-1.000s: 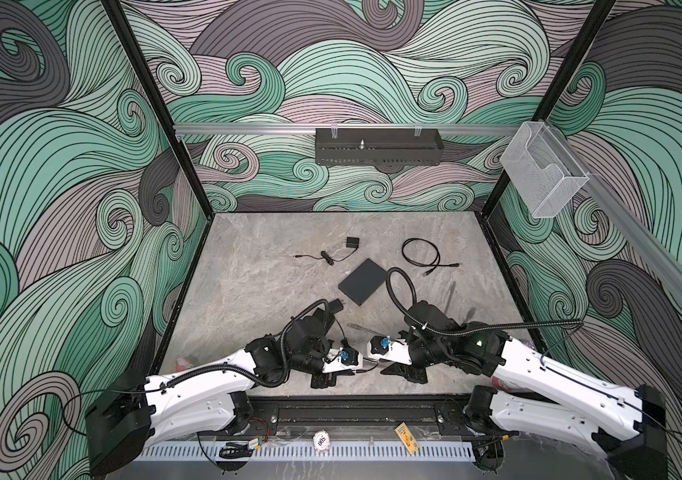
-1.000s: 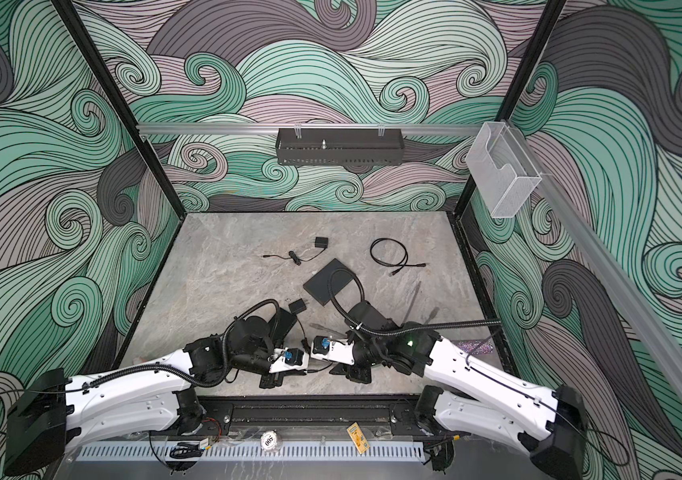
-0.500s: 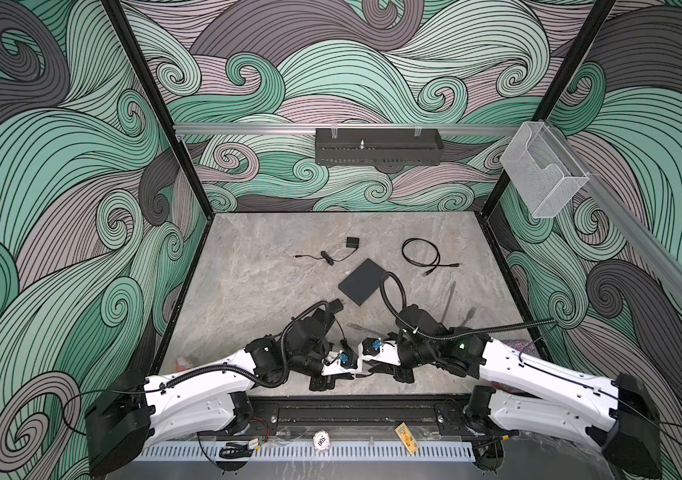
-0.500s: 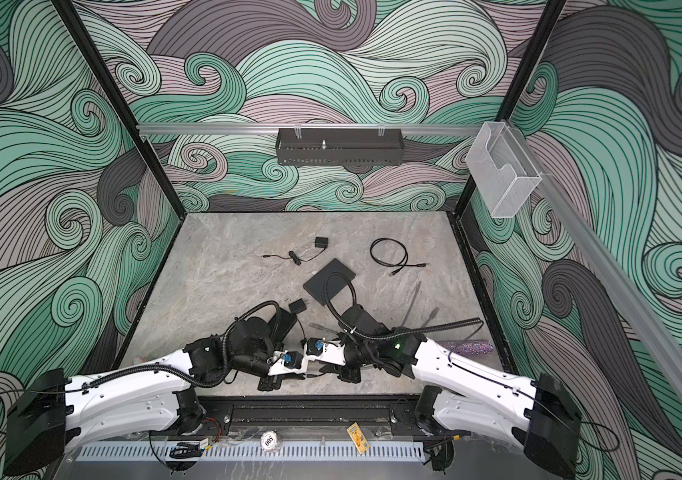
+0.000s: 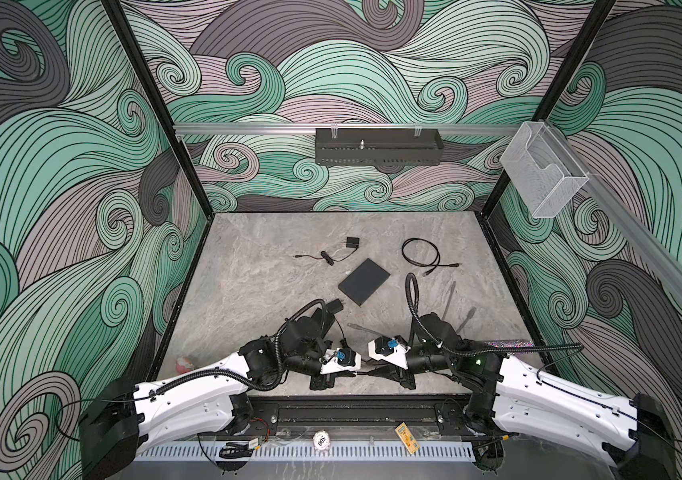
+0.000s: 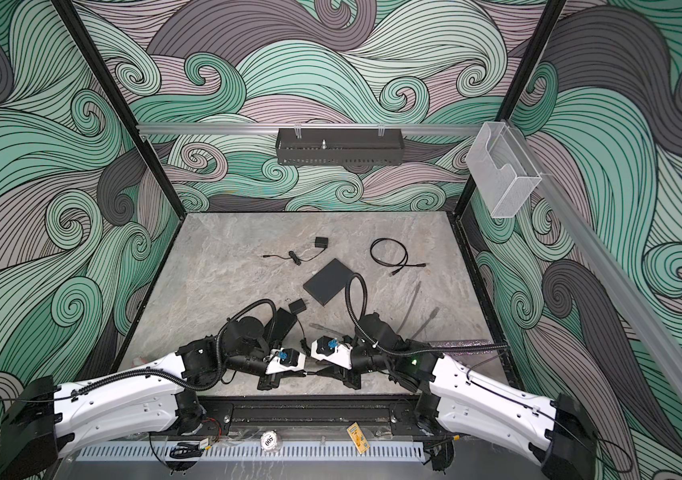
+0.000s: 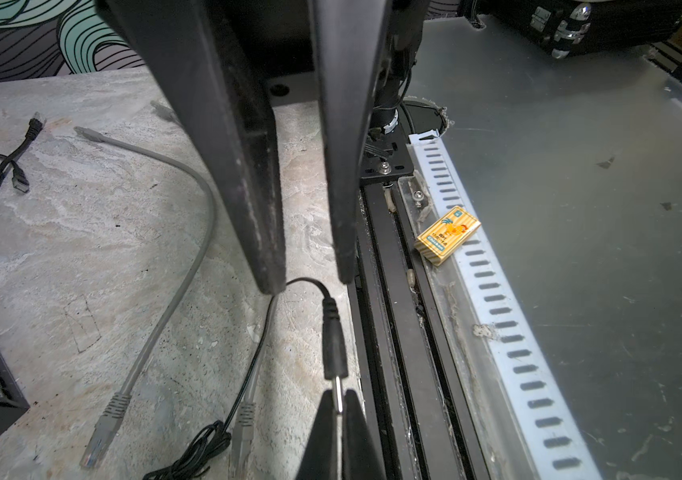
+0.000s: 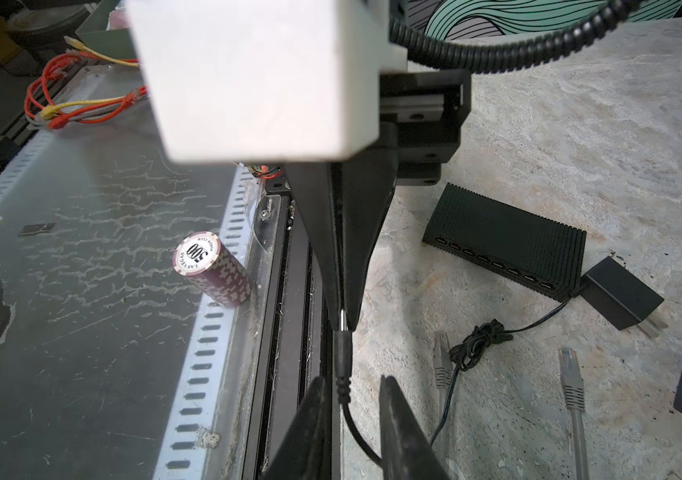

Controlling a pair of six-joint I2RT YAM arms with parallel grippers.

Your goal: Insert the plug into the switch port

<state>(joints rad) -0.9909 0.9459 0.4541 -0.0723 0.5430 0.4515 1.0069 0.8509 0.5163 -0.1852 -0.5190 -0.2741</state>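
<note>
Now that the right gripper [image 8: 352, 380] has drawn back, its jaws are left slightly apart astride the cable [image 8: 352, 424]; the black barrel plug [image 7: 334, 340] is pinched by its metal tip in the closed left gripper [image 7: 339, 399], away from the ribbed black switch [image 8: 510, 245], so handover looks unfinished.

Worktop [image 7: 81, 249]: grey veined stone look, matt, slightly rough. Plug [image 7: 334, 345]: matt black rubbery plastic body with a shiny bare metal tip; switch [image 8: 510, 237]: matt black ribbed plastic. Grey cable [image 7: 191, 266] has a smooth plastic jacket; metal sheet [image 7: 580, 208] past the worktop's front edge is dull and scratched.
</note>
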